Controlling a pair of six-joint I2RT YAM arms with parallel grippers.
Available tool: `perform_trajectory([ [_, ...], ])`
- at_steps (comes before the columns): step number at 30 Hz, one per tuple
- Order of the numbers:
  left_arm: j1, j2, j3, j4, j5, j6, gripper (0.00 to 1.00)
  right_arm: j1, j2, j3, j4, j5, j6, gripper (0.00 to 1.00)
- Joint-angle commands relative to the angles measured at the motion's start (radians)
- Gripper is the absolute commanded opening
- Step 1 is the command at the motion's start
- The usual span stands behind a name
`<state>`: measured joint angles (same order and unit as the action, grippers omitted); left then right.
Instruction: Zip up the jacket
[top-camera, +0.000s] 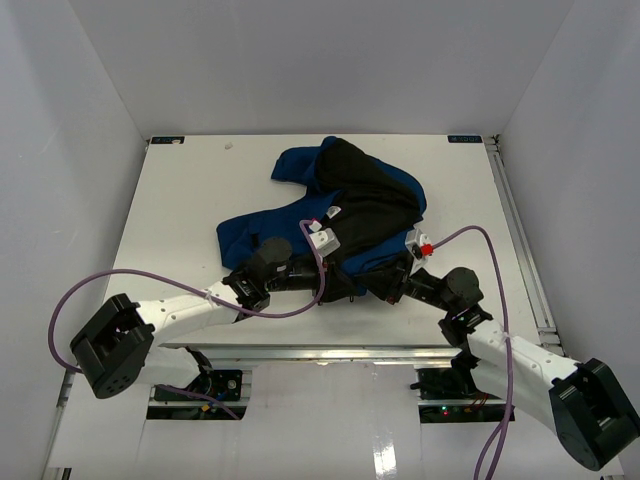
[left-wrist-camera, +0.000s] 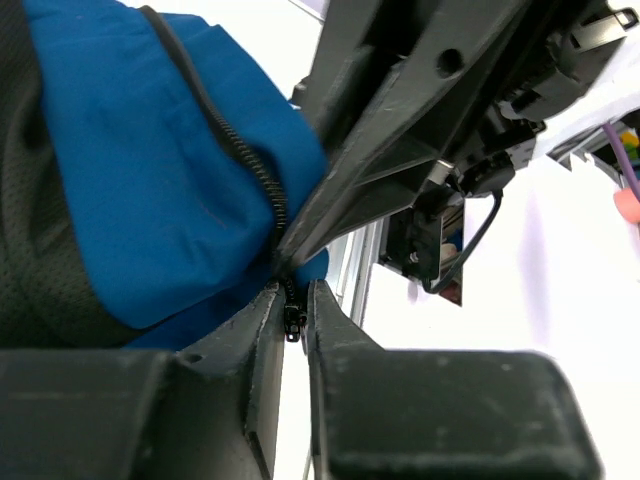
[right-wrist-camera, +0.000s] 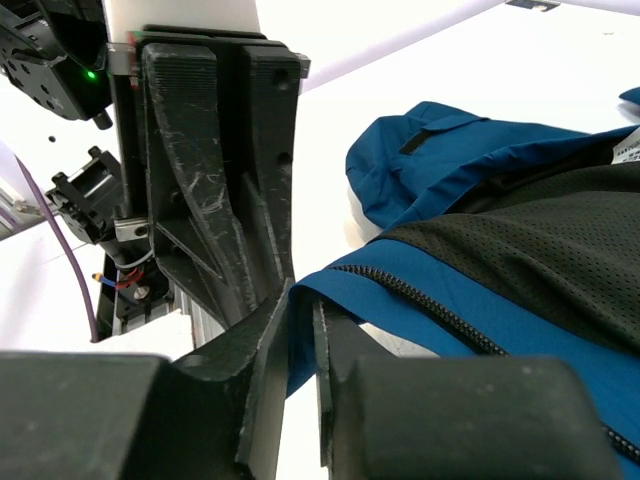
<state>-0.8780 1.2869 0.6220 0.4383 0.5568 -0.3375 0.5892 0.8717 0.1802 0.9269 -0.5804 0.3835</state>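
Our right gripper (right-wrist-camera: 303, 300) pinches the jacket (top-camera: 270, 225); left gripper (left-wrist-camera: 295, 292) brackets the slider (left-wrist-camera: 292, 322), we cannot tell if gripping; slack could jam it.

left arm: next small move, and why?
Probably close the left gripper fully on the zipper slider: it sits between its jaws, but whether they clamp it is unclear. The right gripper pinches the jacket edge right beside it.
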Motion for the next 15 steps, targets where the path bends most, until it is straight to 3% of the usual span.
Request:
perform_trajectory([
  [1,0.005,-0.015,0.046,0.032,0.038,-0.008,0.09,0.001,0.009,0.014,0.07,-0.016,0.038,0.26],
  [4,0.005,-0.012,0.05,0.033,0.03,-0.012,0.0,0.001,0.006,0.001,0.076,-0.001,0.078,0.31],
  [12,0.005,-0.012,0.039,0.055,0.003,-0.017,0.0,0.003,-0.025,-0.043,0.065,0.082,0.164,0.43],
  [15,0.005,-0.021,0.033,0.064,0.004,-0.015,0.0,0.002,-0.038,-0.071,0.071,0.129,0.212,0.43],
])
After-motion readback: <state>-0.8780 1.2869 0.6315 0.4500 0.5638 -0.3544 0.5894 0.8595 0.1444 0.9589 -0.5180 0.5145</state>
